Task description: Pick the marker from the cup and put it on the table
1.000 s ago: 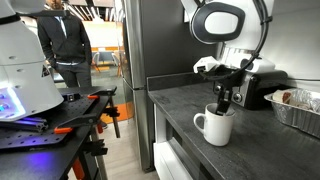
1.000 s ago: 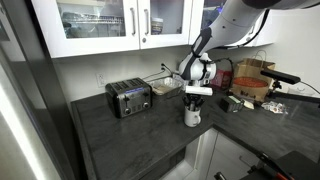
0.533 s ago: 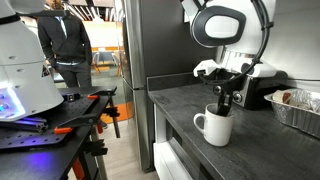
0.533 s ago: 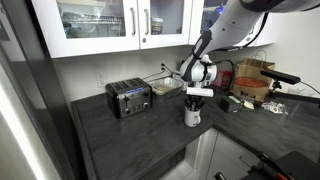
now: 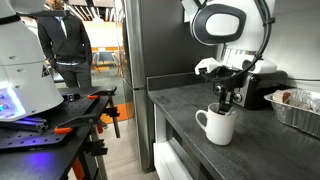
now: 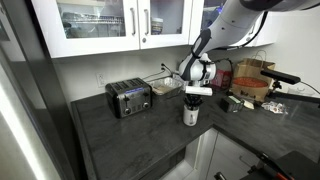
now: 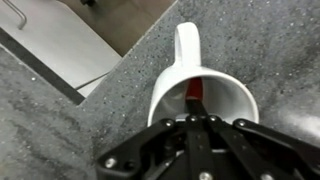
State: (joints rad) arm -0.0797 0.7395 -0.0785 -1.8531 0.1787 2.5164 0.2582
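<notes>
The claw (image 5: 226,99) is held directly over the cup (image 5: 217,126), pointed straight down, with its tips dipped to the cup's mouth in both exterior views. In the wrist view its fingers (image 7: 168,140) are seen drawn in towards each other over the opening, but the tips are lost in shadow, so it cannot be told whether they are fully closed or whether anything is pinched. The marker (image 7: 195,92) is found inside the cup, just beyond the tips; only its red end is shown, against the inner wall on the handle side. The cup is set upright on the desk (image 7: 60,135), right beneath the claw. The handle (image 7: 187,45) is turned away from the claw, towards the desk's edge. A toaster (image 6: 128,98) is placed well apart from the claw, and a foil tray (image 5: 300,108) is seen nearer, off to one side.
</notes>
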